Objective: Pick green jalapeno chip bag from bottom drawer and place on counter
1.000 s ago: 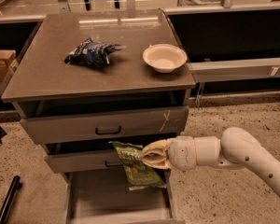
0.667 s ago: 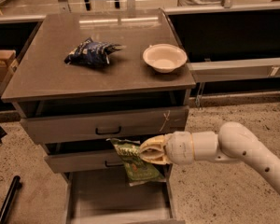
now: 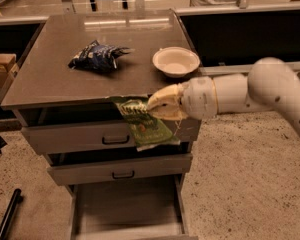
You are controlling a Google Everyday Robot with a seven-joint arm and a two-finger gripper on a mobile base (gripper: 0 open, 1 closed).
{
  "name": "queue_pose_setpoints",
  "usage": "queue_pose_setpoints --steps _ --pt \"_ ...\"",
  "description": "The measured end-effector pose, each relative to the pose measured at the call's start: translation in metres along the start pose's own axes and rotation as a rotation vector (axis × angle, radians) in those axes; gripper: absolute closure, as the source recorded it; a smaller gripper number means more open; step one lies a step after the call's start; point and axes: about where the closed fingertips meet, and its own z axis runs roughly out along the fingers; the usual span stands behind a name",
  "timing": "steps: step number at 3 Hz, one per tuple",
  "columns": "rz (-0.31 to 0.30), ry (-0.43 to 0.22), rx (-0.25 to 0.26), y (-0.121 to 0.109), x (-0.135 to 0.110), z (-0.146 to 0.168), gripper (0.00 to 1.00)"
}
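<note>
My gripper (image 3: 152, 105) is shut on the green jalapeno chip bag (image 3: 142, 125) near its top. The bag hangs in the air in front of the cabinet, level with the front edge of the counter (image 3: 55, 81) and covering part of the top shallow drawer. The bottom drawer (image 3: 125, 206) stands pulled open below, and its bare grey floor shows. My white arm reaches in from the right.
A dark blue and white snack bag (image 3: 96, 56) and a cream bowl (image 3: 176, 61) lie on the counter. Two shallow grey drawers (image 3: 112, 156) with black handles sit slightly open. A cardboard box (image 3: 0, 70) is at the left, a black bar (image 3: 7, 218) on the floor.
My gripper has lifted the green bag from just above the bottom drawer up to the height of the counter's front edge.
</note>
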Motion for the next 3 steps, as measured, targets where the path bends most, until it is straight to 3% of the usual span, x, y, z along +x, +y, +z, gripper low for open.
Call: queue_pose_setpoints --steps 1,2,3 --pt "-0.084 -0.023 -0.048 -0.059 -0.002 -0.025 1.0" --pt "-0.162 0.007 -0.096 -0.14 0.001 -0.05 1.0" --pt "-0.125 0.038 -0.114 -0.187 0.024 -0.047 1.0"
